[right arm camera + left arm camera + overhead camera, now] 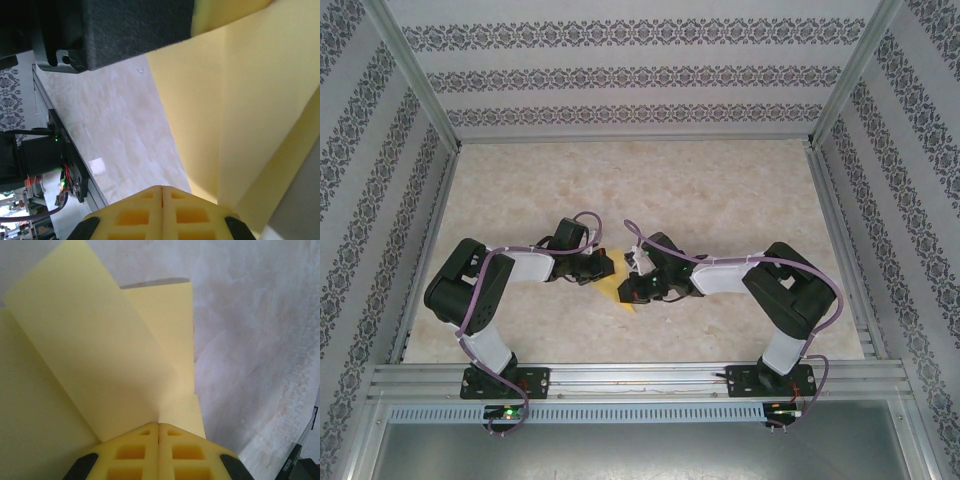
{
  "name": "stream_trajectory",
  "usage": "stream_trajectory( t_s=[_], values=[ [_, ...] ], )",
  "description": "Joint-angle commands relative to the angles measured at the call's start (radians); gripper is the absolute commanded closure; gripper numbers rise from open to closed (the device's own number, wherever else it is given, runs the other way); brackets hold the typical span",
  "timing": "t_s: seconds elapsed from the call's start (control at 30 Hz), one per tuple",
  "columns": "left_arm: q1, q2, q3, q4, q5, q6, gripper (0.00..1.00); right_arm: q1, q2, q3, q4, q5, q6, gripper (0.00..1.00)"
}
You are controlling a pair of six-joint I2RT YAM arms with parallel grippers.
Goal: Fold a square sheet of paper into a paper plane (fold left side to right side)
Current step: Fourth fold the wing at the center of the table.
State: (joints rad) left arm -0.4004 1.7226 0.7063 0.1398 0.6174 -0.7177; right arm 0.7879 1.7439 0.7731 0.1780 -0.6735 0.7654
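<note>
On the counter [720, 190], mid-width and nearer the front rail [640, 378] than the back wall [630, 75]: the square sheet of paper [618, 296]. Just left of it and slightly behind, the left gripper [604, 267]; just right, the right gripper [634, 285], tips almost meeting above the sheet. From the left wrist: paper running in between the tips, one flap standing up ahead and to the left, another part lying flat to the right, counter beyond on the right. From the right wrist: paper ahead and right of the tips, counter ahead left, left arm [125, 30] overhead.
</note>
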Motion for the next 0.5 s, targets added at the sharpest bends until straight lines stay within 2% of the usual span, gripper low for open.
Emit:
stream_trajectory(
  t_s=[0.0,0.47],
  values=[
    [-0.009,0.037,-0.022,-0.092,-0.095,0.028,1.0,0.004,0.021,-0.024,0.029,0.006,0.012,1.0],
    [-0.01,0.037,-0.018,-0.103,-0.098,0.031,1.0,0.008,0.023,-0.055,-0.009,0.038,-0.002,1.0]
  ],
)
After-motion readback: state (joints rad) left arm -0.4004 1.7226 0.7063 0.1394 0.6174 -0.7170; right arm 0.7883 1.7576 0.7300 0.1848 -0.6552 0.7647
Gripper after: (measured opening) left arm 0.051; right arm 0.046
